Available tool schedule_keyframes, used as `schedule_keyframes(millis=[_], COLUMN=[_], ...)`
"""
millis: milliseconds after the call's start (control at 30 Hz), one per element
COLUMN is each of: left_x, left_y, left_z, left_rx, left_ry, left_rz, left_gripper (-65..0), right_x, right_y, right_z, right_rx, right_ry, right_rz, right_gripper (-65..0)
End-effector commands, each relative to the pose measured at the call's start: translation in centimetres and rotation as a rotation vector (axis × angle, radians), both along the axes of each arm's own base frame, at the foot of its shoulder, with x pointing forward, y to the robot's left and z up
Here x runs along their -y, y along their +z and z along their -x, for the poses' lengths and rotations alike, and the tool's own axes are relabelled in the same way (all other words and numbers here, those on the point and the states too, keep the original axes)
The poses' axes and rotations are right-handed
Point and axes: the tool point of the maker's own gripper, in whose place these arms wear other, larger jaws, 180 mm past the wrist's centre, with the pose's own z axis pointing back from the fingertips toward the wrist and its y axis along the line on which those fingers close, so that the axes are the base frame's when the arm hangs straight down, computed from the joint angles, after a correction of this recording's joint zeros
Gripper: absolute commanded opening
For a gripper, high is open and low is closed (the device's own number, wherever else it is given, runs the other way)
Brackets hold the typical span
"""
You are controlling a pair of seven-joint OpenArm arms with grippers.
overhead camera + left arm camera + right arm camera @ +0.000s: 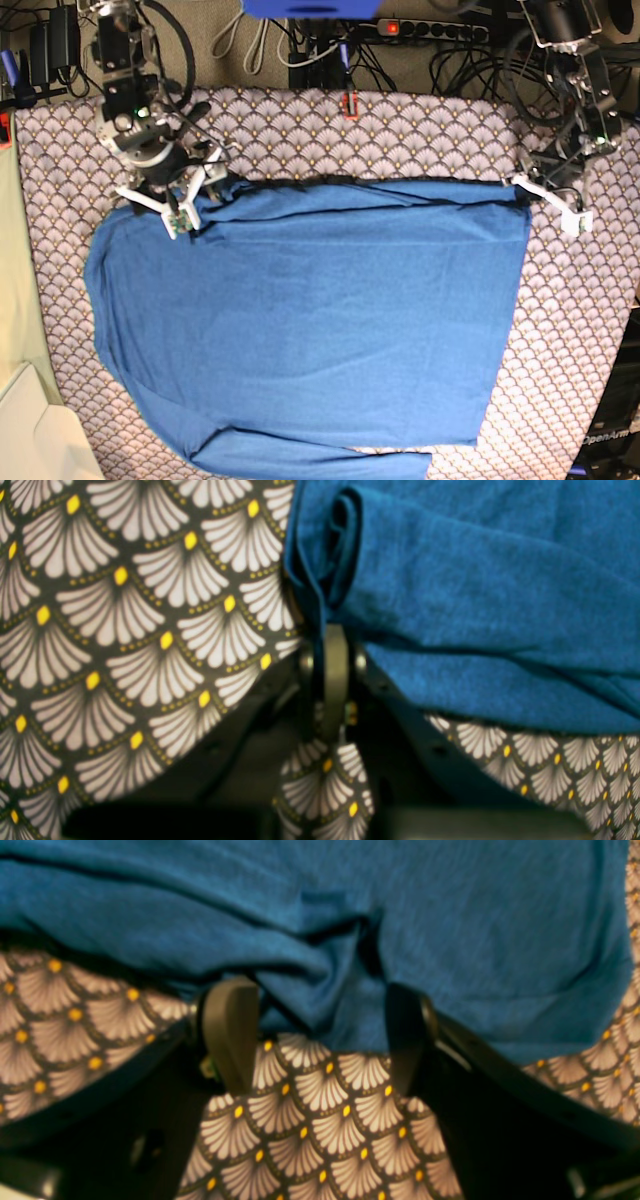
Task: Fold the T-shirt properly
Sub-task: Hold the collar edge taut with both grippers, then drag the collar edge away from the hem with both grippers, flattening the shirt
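A: Any readable text near either end effector?

B: None on the T-shirt (310,320), plain blue all over. None on the fan-patterned tablecloth (420,130).

A: Elsewhere?

B: One spot, on a dark surface (610,440) well below the left gripper (528,190) at the base view's lower right corner: pale lettering beginning "Open"; the remaining letters are too small to make out.

left fingers (327,645) pinched together, right fingers (231,1030) spread wide

T-shirt (310,320): plain blue knit, spread flat, top edge seemingly doubled over (far corners bunched).
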Motion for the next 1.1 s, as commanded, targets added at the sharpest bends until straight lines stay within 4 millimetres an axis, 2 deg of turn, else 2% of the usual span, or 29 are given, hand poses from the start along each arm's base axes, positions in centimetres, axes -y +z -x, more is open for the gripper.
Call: schedule_keyframes(millis=[0,200,533,633,833,967,1067], left_x=[-0.6,-0.6,-1.5,-1.5,-1.3,-1.3,-1.2], left_y=[1.0,0.9,1.2,1.2,1.2,1.2,1.2], left_z=[-0.5,-0.4,-0.5,-0.5,-0.5,-0.5,-0.5], left_rx=[0.024,0.022,0.021,0.021,0.02,0.021,0.02], left_ry=[-0.003,-0.003,-0.006,-0.006,-0.011,-0.012,-0.014], left_rz=[-0.02,-0.02,-0.041,-0.041,-0.041,-0.041,-0.041], left_gripper=[-64.4,-64.4,-64.4,-64.4,-64.4,-64.4,-64.4], right_x=[0.3,0.8,1.2,1.0,0.9,0.7,0.1], right_y=[0.5,-1.2,-0.8,-0.8,-1.0,-3.0,-3.8], right_z=[-0.6,-0.4,-1.1,-1.1,-0.9,0.0,0.7], right_rx=[0.027,-0.02,-0.007,-0.007,-0.014,-0.078,-0.112], right_ry=[-0.001,-0.011,-0.003,-0.004,-0.002,0.032,0.096], right_rz=[-0.001,0.005,0.019,0.014,0.011,0.011,0.007], right_gripper=[-24.2,-24.4,-24.8,-28.2,-39.0,-40.7,-43.6])
